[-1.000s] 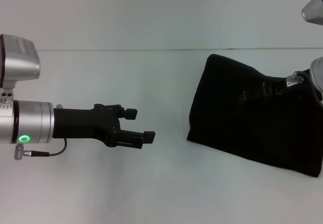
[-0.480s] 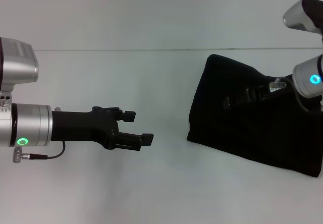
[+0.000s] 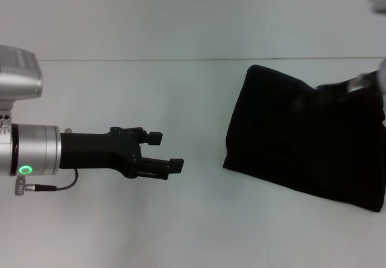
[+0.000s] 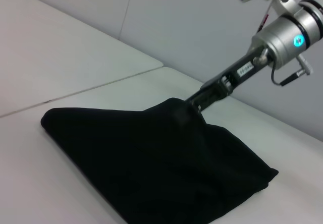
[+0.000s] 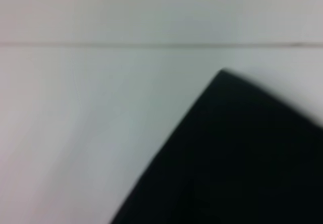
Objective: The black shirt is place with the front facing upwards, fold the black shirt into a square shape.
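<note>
The black shirt (image 3: 301, 141) lies folded into a compact, roughly four-sided bundle at the right of the table, plain black face up. It also shows in the left wrist view (image 4: 151, 158) and fills a corner of the right wrist view (image 5: 242, 163). My left gripper (image 3: 164, 151) hovers open and empty over bare table, well left of the shirt. The right gripper (image 4: 199, 99) is over the shirt's upper middle, at or just above the fabric. In the head view it is a dark blur (image 3: 330, 87) near the picture's right border.
The white table (image 3: 181, 220) runs back to a seam with another white table surface behind it. Bare surface separates the left gripper from the shirt. The right arm's silver wrist with its lit ring (image 4: 295, 35) rises above the shirt's far side.
The right arm reached leftward over the shirt, then drew back toward the right edge. The shirt's outline has stayed the same. The left arm has barely shifted.
</note>
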`<state>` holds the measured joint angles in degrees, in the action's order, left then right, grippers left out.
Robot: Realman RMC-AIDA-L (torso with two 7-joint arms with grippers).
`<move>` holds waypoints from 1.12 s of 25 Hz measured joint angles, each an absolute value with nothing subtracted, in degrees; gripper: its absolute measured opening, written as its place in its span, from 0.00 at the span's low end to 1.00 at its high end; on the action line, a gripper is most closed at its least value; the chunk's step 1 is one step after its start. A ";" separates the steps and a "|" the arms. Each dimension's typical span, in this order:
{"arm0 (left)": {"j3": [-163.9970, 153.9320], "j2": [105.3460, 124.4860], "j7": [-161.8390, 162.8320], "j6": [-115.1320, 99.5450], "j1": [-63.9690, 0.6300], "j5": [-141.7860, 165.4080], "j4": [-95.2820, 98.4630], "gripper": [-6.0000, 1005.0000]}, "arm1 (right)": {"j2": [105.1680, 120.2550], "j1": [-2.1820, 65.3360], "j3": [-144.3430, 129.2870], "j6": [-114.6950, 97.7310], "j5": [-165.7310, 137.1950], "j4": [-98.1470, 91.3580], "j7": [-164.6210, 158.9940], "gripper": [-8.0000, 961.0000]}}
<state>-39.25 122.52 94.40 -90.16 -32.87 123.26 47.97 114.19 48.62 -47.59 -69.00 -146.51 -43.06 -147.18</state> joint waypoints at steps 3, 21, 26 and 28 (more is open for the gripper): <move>-39.27 122.47 94.39 -90.21 -32.87 123.23 47.97 0.94 | 112.66 46.70 -47.81 -70.77 -146.81 -46.17 -149.52 0.78; -39.28 122.41 94.40 -90.26 -33.16 123.22 47.90 0.94 | 110.52 44.43 -43.68 -72.98 -166.07 -51.71 -158.70 0.10; -39.28 122.52 94.39 -90.26 -33.10 123.22 47.90 0.94 | 110.71 44.88 -44.14 -70.79 -167.19 -50.15 -159.05 0.01; -39.28 122.52 94.39 -90.26 -33.07 123.22 47.90 0.94 | 110.86 45.14 -44.22 -69.77 -167.39 -49.17 -159.04 0.01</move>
<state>-39.28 122.52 94.39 -90.26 -33.07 123.22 47.90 110.86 45.14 -44.22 -69.77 -167.39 -49.17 -159.04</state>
